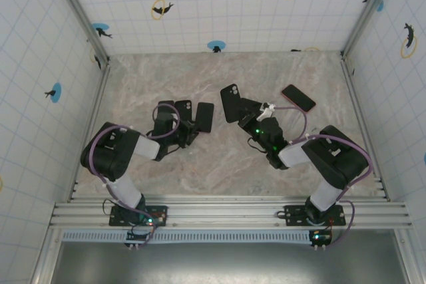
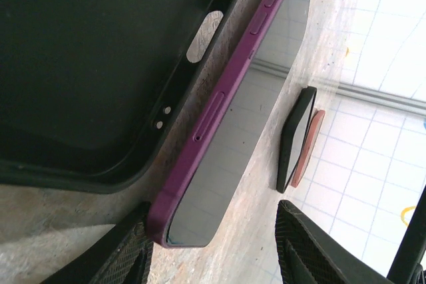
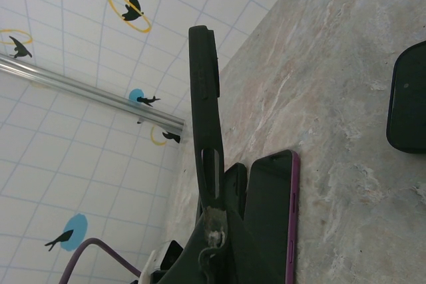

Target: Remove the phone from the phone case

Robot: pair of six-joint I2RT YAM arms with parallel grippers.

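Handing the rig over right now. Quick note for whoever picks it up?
Left gripper: jaws open, straddling one end of the purple phone, not clamped.
Right gripper: shut on the raised case, held roughly level.
Things: the purple phone lies flat on the table beside the flat case, which is empty. The red phone lies bare, apart.
Done: both phones look out of their cases.
Left: probably set the raised case down and back both arms off.

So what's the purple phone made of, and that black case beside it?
The purple phone: its rim looks like smooth, satin metal or hard plastic, and the mirror-shiny front looks like glass. The black case: dull with a soft rounded lip, probably rubbery silicone, though I can't be sure.
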